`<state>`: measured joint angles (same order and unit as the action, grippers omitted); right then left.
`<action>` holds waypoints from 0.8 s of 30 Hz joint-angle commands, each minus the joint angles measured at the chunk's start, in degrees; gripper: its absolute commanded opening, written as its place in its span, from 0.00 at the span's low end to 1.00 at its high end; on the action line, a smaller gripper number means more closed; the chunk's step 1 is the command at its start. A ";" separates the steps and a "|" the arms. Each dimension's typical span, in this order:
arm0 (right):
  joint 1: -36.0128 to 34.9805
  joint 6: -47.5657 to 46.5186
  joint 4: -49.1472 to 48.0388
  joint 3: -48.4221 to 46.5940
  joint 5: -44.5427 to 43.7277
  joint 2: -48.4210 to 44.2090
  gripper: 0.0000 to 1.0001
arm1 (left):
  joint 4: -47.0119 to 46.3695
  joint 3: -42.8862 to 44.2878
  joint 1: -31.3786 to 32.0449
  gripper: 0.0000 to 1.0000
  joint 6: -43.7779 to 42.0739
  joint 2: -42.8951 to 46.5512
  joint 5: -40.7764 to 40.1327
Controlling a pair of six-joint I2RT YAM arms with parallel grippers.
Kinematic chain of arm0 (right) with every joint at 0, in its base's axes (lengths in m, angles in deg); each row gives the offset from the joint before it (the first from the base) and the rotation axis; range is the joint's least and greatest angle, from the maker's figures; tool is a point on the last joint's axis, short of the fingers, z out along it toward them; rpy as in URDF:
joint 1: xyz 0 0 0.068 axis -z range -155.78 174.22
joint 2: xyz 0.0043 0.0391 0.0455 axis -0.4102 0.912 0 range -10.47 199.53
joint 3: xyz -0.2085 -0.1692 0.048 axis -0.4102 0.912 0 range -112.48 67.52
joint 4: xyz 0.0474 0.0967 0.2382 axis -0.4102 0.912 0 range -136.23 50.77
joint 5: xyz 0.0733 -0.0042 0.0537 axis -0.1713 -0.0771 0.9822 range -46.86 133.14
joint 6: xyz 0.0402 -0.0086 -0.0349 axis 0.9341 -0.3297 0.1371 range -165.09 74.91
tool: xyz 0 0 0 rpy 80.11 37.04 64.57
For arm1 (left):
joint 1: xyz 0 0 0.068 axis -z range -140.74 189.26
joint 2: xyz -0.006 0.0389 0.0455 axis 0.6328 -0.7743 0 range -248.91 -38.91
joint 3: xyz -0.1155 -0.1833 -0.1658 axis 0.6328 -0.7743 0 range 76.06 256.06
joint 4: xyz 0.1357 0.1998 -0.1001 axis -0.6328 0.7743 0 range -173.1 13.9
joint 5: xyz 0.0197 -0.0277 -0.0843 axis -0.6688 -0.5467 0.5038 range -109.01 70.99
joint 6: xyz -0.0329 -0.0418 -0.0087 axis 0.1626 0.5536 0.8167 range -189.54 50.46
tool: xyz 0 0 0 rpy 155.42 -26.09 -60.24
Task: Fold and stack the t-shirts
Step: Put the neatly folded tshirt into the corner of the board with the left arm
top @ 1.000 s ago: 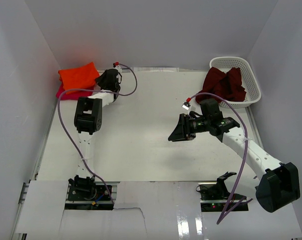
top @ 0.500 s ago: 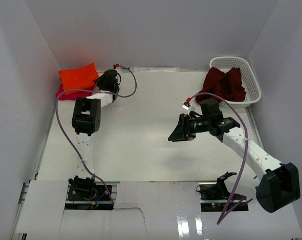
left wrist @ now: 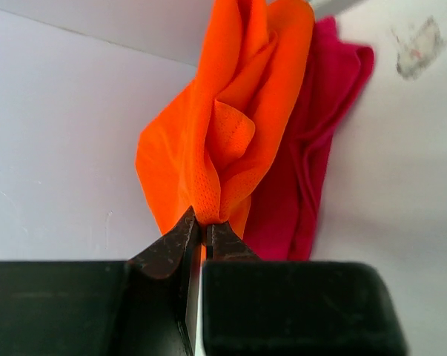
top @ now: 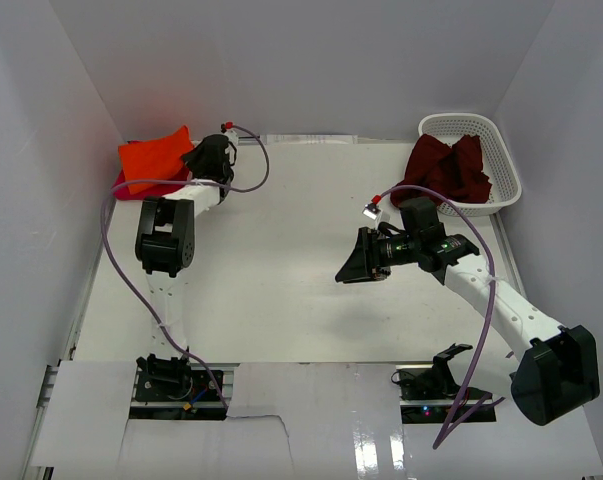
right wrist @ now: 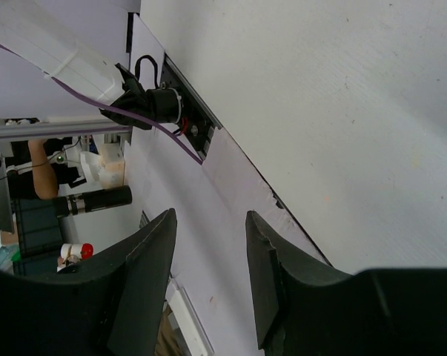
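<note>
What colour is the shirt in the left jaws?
Bright orange; the shirt shows best in the left wrist view.

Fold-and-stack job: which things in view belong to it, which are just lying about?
Job: orange t-shirt, pinched by left gripper; magenta t-shirt under it; maroon t-shirt in the basket.
Just there: white basket; right gripper, open and empty; table.

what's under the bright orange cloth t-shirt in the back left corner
A magenta-pink cloth t-shirt lies under the orange t-shirt, only one side showing. The orange one covers the rest, so its fold cannot be judged.
</note>
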<state>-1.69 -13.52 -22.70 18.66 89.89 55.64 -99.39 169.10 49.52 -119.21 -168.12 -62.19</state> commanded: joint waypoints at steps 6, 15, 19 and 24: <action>-0.28 0.77 -2.43 0.43 1.69 -0.37 0.49 | 1.53 -5.31 -0.07 0.00 2.20 4.49 -2.97; -0.37 1.04 -3.05 0.61 1.86 0.16 0.49 | 1.79 -7.52 0.20 0.06 3.44 4.84 -3.23; -0.37 1.30 -3.32 0.70 1.77 0.07 0.49 | 1.62 -6.20 0.11 0.48 4.14 3.53 -4.45; -0.46 1.39 -3.49 0.78 1.77 0.16 0.49 | 1.79 -1.46 0.20 0.89 6.25 2.82 -6.12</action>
<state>-1.80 -12.43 -24.16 18.68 90.28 55.66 -96.57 163.39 49.61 -115.01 -168.01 -66.17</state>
